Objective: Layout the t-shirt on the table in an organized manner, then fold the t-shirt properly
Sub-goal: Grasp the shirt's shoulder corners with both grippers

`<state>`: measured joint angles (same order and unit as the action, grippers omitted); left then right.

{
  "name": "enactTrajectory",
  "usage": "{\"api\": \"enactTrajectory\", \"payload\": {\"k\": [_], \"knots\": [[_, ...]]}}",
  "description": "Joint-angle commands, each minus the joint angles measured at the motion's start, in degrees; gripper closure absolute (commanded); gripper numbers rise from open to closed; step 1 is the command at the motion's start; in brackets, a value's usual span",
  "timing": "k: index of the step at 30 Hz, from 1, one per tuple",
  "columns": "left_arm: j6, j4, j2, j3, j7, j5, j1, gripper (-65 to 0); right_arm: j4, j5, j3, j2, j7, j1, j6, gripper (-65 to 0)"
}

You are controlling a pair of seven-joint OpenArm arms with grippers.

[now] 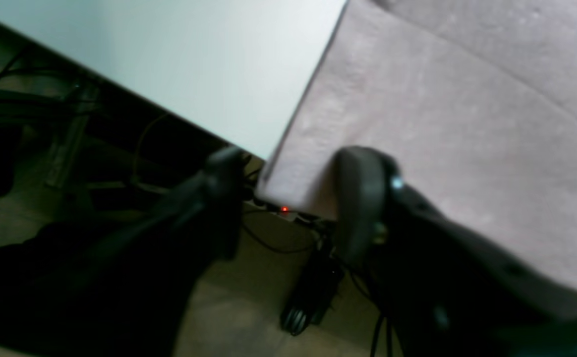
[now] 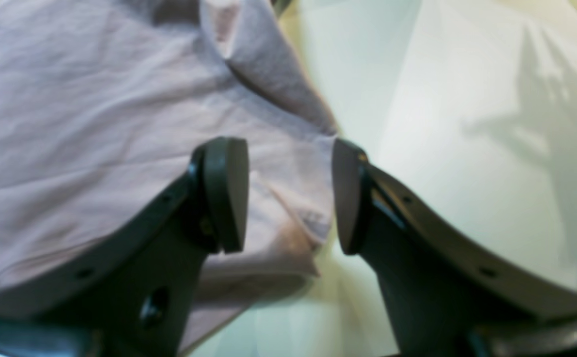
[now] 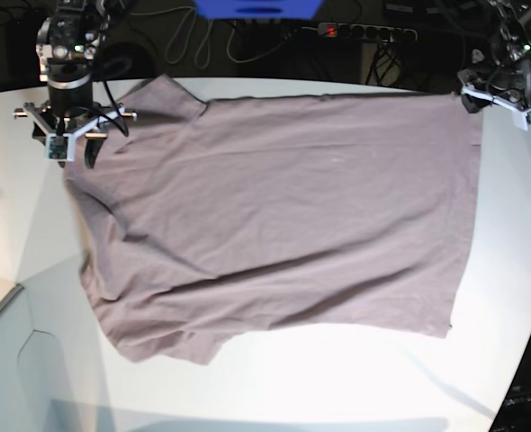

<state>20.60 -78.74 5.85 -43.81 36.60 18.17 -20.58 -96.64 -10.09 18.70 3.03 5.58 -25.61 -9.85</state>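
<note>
Left gripper [image 1: 288,198] jaws apart straddling plain mauve cotton t-shirt [image 3: 283,216] corner at 2 o'clock table [image 3: 337,387] edge, right gripper [image 2: 288,193] apart at 10 o'clock: a shallow pinch risks slip.

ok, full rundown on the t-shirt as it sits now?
The t-shirt is plain dusty mauve, soft-looking knit, no print, spread nearly flat on the white table with light wrinkles. Its hem lies toward the left arm's side, with one corner at the table's far edge. The left gripper straddles that corner, one finger on the cloth. A sleeve is folded over by the right gripper, whose open jaws straddle the shirt's edge there.
</note>
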Motion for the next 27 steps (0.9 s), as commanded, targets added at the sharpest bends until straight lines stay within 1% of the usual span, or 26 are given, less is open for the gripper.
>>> {"api": "enactTrajectory", "payload": {"k": [1,7,8,10,11,13,19,23,27], "knots": [[0.1,-0.4,0.5,0.0,-0.3,-0.4,0.3,-21.3,-0.8,0.3,0.2,-0.2,-1.3,-0.1,0.0,-28.0],[0.2,-1.0,0.4,0.0,-0.4,0.1,0.4,-12.5,-1.0,0.3,0.2,-0.1,-1.3,-0.6,0.0,-27.8],[0.2,-1.0,0.4,0.0,-0.4,0.1,0.4,-10.3,-1.1,0.3,0.2,0.0,-1.3,-0.7,0.0,-27.7],[0.2,-1.0,0.4,0.0,-0.3,0.1,0.4,-1.6,-1.2,0.3,0.4,0.1,-1.4,-0.7,0.0,-27.8],[0.2,-1.0,0.4,0.0,0.0,-0.2,0.4,0.0,-1.2,0.3,0.4,0.1,-1.3,-0.7,0.0,-27.9],[0.2,-1.0,0.4,0.0,0.0,-0.2,0.4,-0.7,-1.2,0.3,0.5,0.2,-1.3,-0.8,0.0,-28.0],[0.2,-1.1,0.4,-0.1,-0.2,0.1,0.4,0.0,-1.4,0.3,0.2,0.3,-1.6,-2.0,0.0,-28.1],[0.2,-1.1,0.4,-0.1,-0.2,0.1,0.4,0.0,-1.9,0.4,0.2,2.0,-1.3,-3.1,0.0,-28.1],[0.2,-1.1,0.4,-0.1,-0.3,0.1,0.4,0.0,-0.6,0.4,-2.0,2.3,-1.2,-3.6,0.0,-28.1]]}}
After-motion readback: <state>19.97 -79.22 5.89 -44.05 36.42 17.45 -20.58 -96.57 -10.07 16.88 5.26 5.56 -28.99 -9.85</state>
